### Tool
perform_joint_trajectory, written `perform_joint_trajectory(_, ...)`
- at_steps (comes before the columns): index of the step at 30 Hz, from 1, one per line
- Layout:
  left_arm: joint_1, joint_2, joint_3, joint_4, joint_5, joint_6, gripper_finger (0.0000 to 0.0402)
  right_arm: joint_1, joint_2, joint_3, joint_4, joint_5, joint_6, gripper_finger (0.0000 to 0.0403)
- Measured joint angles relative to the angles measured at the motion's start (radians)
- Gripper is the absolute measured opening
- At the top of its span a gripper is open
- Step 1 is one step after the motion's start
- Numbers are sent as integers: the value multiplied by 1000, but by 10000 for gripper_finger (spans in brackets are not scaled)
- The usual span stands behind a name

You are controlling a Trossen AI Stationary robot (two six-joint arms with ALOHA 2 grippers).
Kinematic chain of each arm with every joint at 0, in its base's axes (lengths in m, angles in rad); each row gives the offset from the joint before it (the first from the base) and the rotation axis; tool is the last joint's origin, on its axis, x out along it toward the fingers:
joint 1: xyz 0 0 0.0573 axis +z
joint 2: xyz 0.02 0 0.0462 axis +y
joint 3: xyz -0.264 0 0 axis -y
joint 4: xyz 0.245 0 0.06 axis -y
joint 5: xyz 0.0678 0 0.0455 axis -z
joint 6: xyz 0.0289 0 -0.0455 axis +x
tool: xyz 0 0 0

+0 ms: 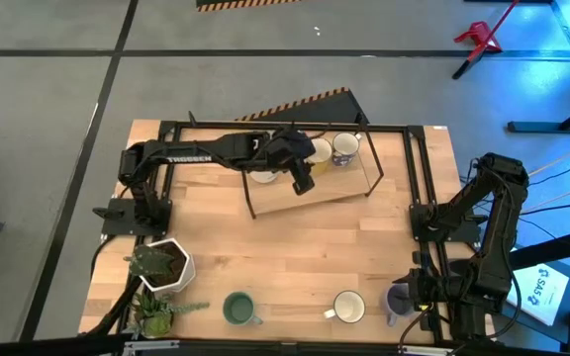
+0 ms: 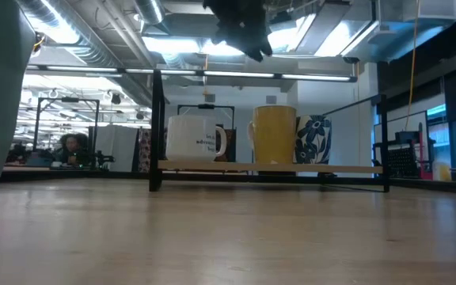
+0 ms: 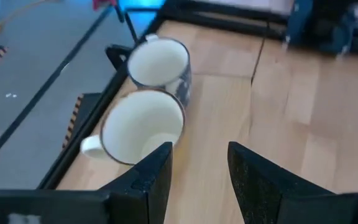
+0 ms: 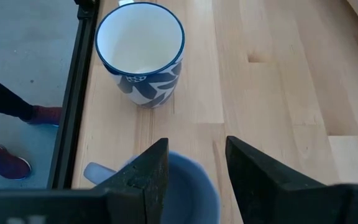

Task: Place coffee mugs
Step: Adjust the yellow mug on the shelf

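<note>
Left hand (image 1: pixel 303 181) open, empty, above far shelf (image 1: pixel 349 190); remaining mugs at near edge, green mug (image 1: pixel 238 309) nearest; right hand (image 4: pixel 191 177) open over lavender mug (image 4: pixel 188 193)

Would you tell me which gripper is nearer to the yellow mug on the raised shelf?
The left. The left gripper hangs open just above the shelf beside the yellow mug; the right gripper sits open at the table's near right corner, far off.
</note>
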Motion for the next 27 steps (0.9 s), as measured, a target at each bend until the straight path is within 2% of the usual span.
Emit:
perform_joint_trajectory(11,84,58,-1,2,58,30,150,0,0,0,1,-2,24,149)
perform_joint_trajectory(14,96,71,-1,4,126,105,150,0,0,0,0,-2,24,149)
perform_joint_trajectory(21,100,74,-2,21,153,263,150,0,0,0,0,-2,25,149)
perform_joint_trajectory(27,125,92,0,31,196,291,150,0,0,0,0,-2,25,149)
